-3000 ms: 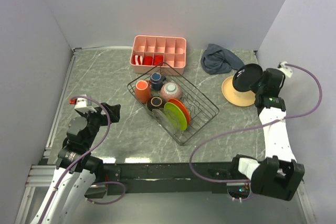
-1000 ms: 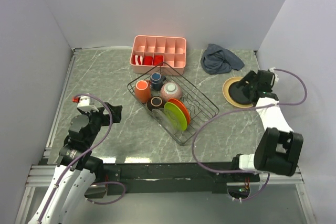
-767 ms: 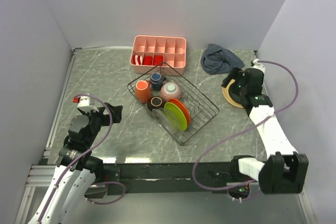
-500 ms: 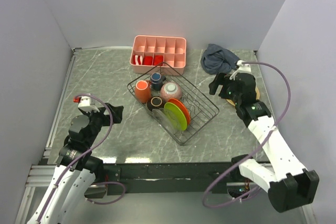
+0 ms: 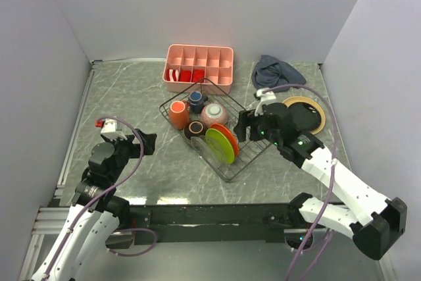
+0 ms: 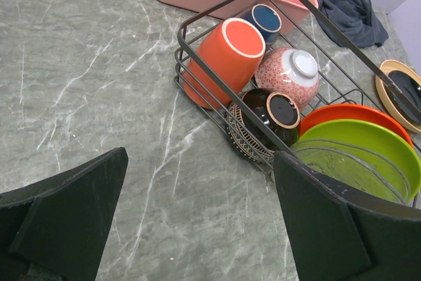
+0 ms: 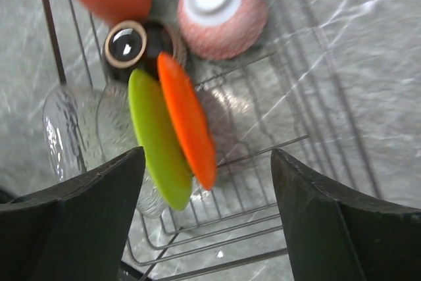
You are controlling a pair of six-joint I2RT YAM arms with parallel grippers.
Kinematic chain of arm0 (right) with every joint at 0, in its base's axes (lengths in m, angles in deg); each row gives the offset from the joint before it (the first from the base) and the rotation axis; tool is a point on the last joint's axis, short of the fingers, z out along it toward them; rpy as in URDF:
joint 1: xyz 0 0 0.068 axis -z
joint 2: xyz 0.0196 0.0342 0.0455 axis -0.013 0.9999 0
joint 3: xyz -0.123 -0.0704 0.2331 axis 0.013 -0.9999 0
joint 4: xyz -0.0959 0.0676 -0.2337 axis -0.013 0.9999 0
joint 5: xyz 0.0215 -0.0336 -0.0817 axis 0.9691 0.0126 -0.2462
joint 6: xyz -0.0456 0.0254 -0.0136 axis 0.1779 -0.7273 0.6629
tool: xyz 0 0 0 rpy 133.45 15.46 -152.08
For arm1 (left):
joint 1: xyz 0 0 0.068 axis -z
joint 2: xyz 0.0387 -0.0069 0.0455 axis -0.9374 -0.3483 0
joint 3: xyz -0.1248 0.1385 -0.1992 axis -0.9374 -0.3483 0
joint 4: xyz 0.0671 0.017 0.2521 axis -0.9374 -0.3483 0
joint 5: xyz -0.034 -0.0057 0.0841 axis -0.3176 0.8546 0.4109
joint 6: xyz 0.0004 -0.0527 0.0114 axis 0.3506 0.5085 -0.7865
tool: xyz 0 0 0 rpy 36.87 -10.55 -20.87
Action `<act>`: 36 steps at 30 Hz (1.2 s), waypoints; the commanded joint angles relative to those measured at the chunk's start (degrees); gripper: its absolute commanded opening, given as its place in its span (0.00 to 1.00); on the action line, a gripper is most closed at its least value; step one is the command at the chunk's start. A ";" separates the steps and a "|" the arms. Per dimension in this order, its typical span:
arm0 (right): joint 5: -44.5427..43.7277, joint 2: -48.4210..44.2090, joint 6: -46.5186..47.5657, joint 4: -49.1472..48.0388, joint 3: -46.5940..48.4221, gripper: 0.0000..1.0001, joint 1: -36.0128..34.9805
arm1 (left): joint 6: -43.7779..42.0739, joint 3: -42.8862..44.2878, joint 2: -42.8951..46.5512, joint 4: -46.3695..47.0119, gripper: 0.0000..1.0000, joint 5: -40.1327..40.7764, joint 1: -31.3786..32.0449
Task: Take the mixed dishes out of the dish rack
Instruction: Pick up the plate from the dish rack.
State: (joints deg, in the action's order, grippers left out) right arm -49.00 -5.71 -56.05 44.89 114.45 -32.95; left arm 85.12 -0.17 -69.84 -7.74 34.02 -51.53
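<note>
The black wire dish rack (image 5: 227, 174) holds an orange mug (image 5: 177, 114), a dark-blue cup (image 5: 196, 101), a pinkish speckled bowl (image 5: 214, 114), a dark-brown bowl (image 5: 195, 129), a lime green plate (image 5: 219, 145) and an orange-red plate (image 5: 229, 137), both on edge. My right gripper (image 5: 245, 125) hangs open over the rack's right side. In the right wrist view the green plate (image 7: 154, 139) and orange-red plate (image 7: 187, 120) lie between and beyond the empty fingers. My left gripper (image 5: 146, 141) stands open, left of the rack. A tan plate (image 5: 320, 115) lies on the table to the right.
A dark plate (image 5: 304, 118) rests on the tan plate. Clear glass plates (image 7: 72, 129) stand in the rack beside the green plate. A pink compartment tray (image 5: 199, 66) sits behind the rack and a grey cloth (image 5: 273, 74) at the back right. Walls close three sides.
My right arm has swung left from the tan plate to above the rack, leaving the dark plate on the tan one. The left arm has barely moved.
</note>
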 commanded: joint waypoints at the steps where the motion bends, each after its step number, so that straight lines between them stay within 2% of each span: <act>1: -3.47 2.68 0.61 -0.59 1.64 0.82 -4.27 | -0.60 2.10 -0.14 2.23 0.99 -0.91 0.28; 12: -9.53 11.38 2.10 -0.41 4.36 0.58 -10.43 | -0.60 2.19 0.12 1.97 1.00 -0.48 0.37; 23: -16.29 17.97 2.37 -0.77 6.30 0.44 -14.82 | -0.69 2.10 0.12 2.23 0.99 -0.65 0.37; 29: -22.36 19.29 2.45 1.34 8.76 0.31 -17.10 | -0.69 2.10 -0.06 2.23 0.99 -0.65 0.37; 36: -27.72 18.94 4.30 4.24 11.31 0.10 -19.13 | -0.69 2.10 -0.14 2.23 1.00 -0.39 0.37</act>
State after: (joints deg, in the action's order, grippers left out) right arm -72.12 14.03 -51.85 48.54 121.86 -50.78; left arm 85.12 -0.17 -69.84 -7.77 34.07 -51.40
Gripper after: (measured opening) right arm 0.201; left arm 0.995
